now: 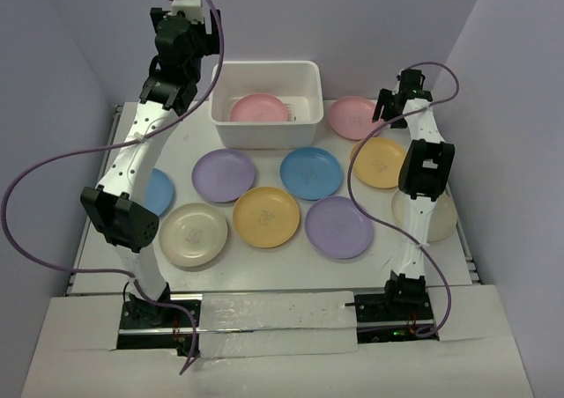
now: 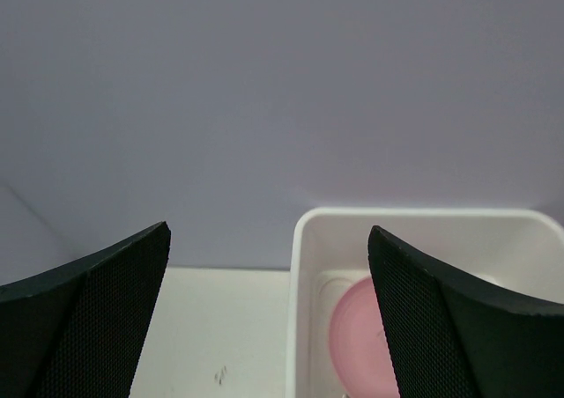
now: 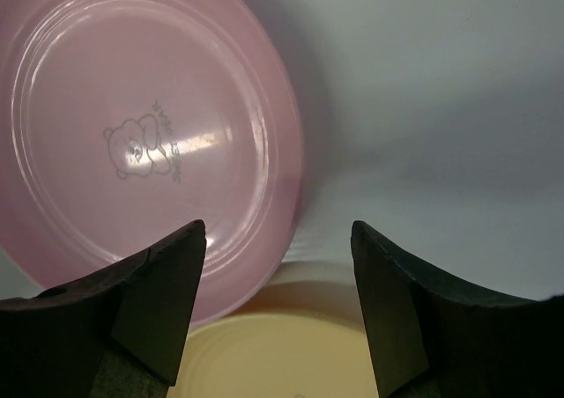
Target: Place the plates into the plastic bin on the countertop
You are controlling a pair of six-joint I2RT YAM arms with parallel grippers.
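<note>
The white plastic bin (image 1: 264, 136) stands at the back middle of the countertop (image 1: 291, 261) with one pink plate (image 1: 259, 109) in it. My left gripper (image 1: 198, 39) is open and empty, raised by the bin's left end; its view (image 2: 269, 231) shows the bin's rim (image 2: 304, 231) and that pink plate (image 2: 361, 341). My right gripper (image 1: 388, 114) is open and empty over the right edge of a second pink plate (image 1: 352, 116) (image 3: 132, 134), next to a yellow plate (image 1: 377, 162) (image 3: 264, 358).
More plates lie in front of the bin: purple (image 1: 224, 174), blue (image 1: 310, 172), yellow-orange (image 1: 266, 216), purple (image 1: 339, 226), cream (image 1: 194, 233). A blue plate (image 1: 161, 191) lies partly under the left arm, a cream one (image 1: 445, 217) under the right arm. Lavender walls close in three sides.
</note>
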